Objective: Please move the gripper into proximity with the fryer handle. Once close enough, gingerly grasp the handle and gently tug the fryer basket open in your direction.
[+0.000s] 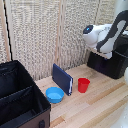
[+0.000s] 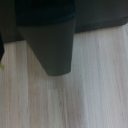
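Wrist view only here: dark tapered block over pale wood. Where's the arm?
Observer: The arm hangs over the black fryer, at the exterior view's right edge.
Operator: Anything near it?
Observer: A red cup stands on the wooden table, apart from the fryer.
Operator: More clutter?
Observer: A dark-blue slab stands upright beside the cup, on the exterior view's left of it.

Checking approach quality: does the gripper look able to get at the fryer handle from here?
Probably yes: the fryer handle shows in the upper part of the wrist view close up, with nothing between. A bit of one gripper finger shows at the wrist view's left edge.
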You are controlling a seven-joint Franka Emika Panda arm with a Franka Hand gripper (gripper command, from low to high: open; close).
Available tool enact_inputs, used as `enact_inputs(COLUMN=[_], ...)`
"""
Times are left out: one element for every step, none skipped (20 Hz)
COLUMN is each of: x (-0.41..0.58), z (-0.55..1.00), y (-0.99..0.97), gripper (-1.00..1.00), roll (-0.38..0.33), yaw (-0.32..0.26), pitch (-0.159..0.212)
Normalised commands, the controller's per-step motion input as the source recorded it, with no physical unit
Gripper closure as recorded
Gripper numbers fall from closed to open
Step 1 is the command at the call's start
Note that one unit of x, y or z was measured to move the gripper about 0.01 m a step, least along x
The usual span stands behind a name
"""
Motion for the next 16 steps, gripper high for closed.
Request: enact_inputs(x=[0.371, 0.403, 0.403, 0.406, 0.411, 0.326, 0.274, 0.243, 0.149, 0.120, 0.083, 0.029, 0.120, 0.049, 0.006, 0.000], z=[-0.25, -0.22, -0.18, -0.18, -0.14, -0.08, -0.07, -0.05, 0.00, 0.00, 0.00, 0.04, 0.05, 0.04, 0.00, 0.00], y=[-0.25, -0.26, -0.28, -0.30, -0.28, -0.35, -0.41, -0.41, -0.45, -0.45, -0.43, -0.38, -0.17, -0.14, -0.03, 0.00], gripper=[-1.00, -1.00, -1.00, -1.00, -1.00, -1.00, -1.00, -1.00, -1.00, -1.00, -1.00, 1.00, 1.00, 1.00, 1.00, 1.00], roll=[0.000, 0.000, 0.000, 0.000, 0.000, 0.000, 0.000, 0.000, 0.000, 0.000, 0.000, 0.010, 0.030, 0.013, 0.000, 0.000], yaw=[0.130, 0.135, 0.140, 0.153, 0.165, 0.180, 0.187, 0.184, 0.201, 0.209, 0.198, 0.173, 0.064, 0.021, 0.000, -0.070], pitch=[0.000, 0.000, 0.000, 0.000, 0.000, 0.000, 0.000, 0.000, 0.000, 0.035, 0.062, 0.109, 0.141, 0.112, 0.079, 0.027])
